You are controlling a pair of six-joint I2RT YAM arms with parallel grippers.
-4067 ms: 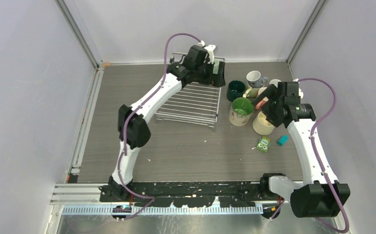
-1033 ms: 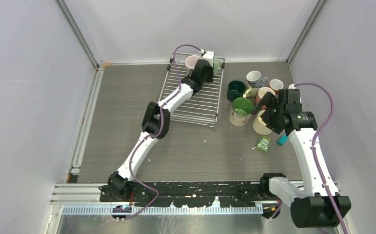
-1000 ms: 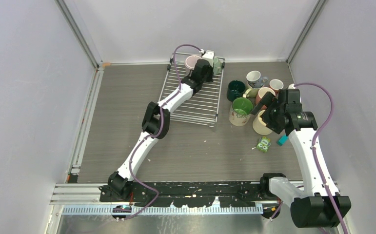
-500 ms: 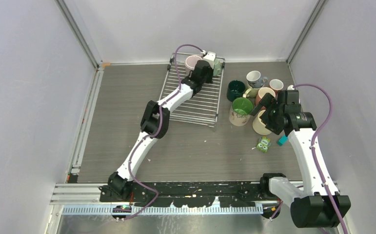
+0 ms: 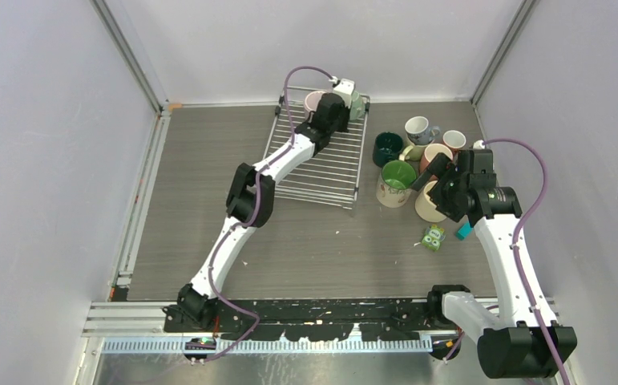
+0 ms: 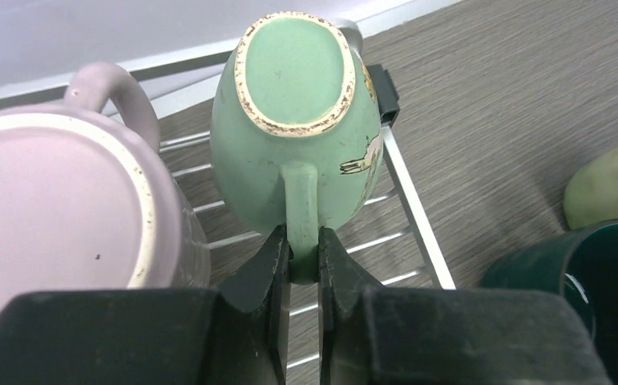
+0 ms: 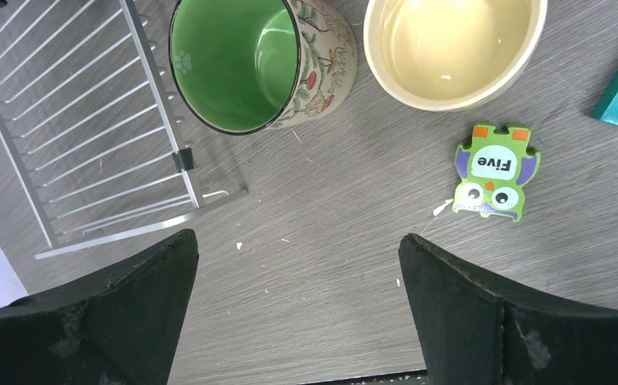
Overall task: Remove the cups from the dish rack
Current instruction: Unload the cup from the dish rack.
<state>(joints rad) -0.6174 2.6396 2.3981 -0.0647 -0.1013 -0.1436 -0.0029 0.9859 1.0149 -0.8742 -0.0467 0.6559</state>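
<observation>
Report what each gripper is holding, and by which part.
The left gripper pinches the pale green mug by its handle. The right gripper is open, holding nothing.

Between the left fingers (image 6: pixel 267 269) sits the handle (image 6: pixel 301 208) of a mug (image 6: pixel 297 104), base toward them, at the rack (image 6: pixel 419 220) corner just ahead. A second mug (image 6: pixel 57 208) stands just left of it. Ahead of the right fingers (image 7: pixel 129 305), on the tabletop (image 7: pixel 329 265), are a left cup (image 7: pixel 241 64) and a right cup (image 7: pixel 450 48). A toy block (image 7: pixel 494 170) lies nearer, and the rack is far left.
</observation>
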